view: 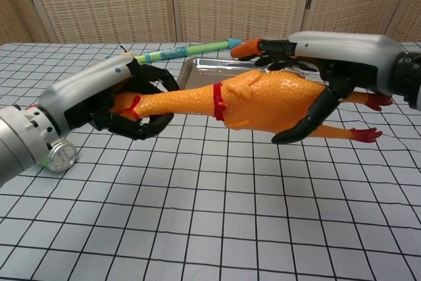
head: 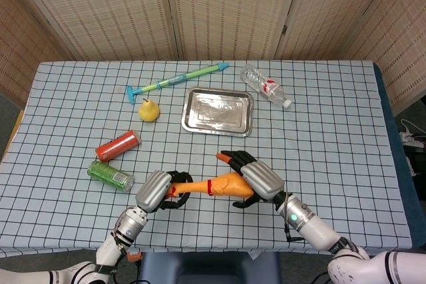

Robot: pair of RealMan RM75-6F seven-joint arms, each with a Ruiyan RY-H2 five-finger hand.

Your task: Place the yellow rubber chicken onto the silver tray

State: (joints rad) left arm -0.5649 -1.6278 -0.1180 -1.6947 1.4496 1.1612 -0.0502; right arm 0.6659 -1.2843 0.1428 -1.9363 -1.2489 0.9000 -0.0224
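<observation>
The yellow rubber chicken hangs above the table's front edge, level, its red-collared neck pointing left. My left hand grips its head and neck. My right hand arches over the fat body with fingers spread, thumb under the rear and the others above, not closed tight. The chicken's orange legs stick out to the right behind that hand. The silver tray lies bare, farther back at the table's middle.
A yellow pear and a blue-green water gun lie left of the tray. A plastic bottle lies at its right rear. A red can and a green can lie at the front left.
</observation>
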